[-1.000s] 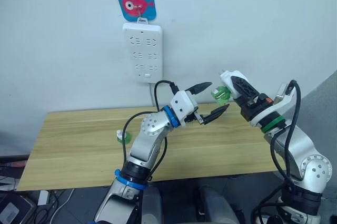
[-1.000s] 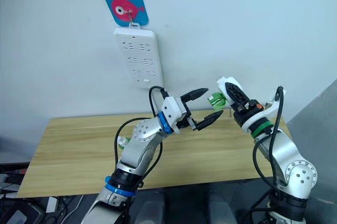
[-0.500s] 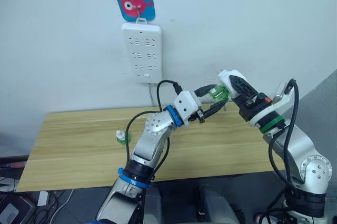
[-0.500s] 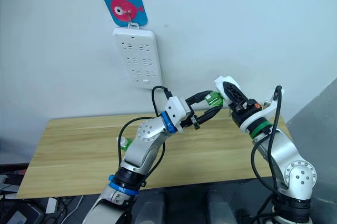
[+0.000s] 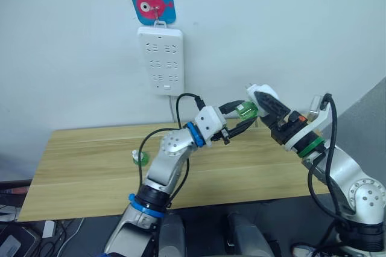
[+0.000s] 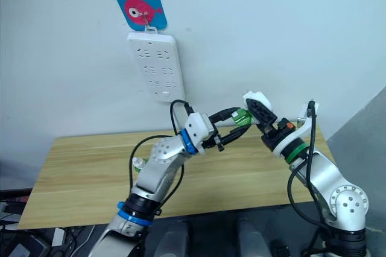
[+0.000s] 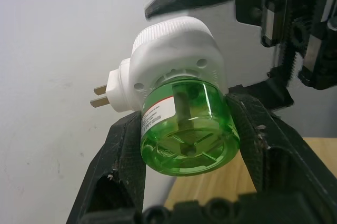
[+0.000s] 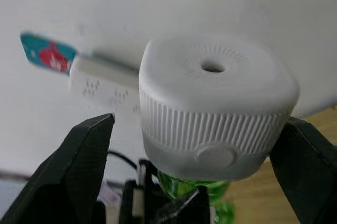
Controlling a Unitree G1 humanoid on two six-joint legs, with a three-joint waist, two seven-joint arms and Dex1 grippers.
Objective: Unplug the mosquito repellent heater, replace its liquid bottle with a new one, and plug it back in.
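Above the desk (image 5: 90, 166), the heater (image 8: 213, 113) is between the right tool's open fingers and its green bottle (image 7: 187, 129) is pinched by the left tool (image 5: 240, 118), so the bottle is best unscrewed straight.

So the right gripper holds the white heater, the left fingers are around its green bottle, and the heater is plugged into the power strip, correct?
Not quite: the heater is unplugged. The left wrist view shows its prongs bare in the air, away from the power strip. The right gripper is open around the heater, not holding it, and the left fingers are around the green bottle.

A plain test room: wooden table (image 5: 90, 166), wall-hung power strip (image 5: 161, 60), loose cables (image 5: 57, 228) on the floor
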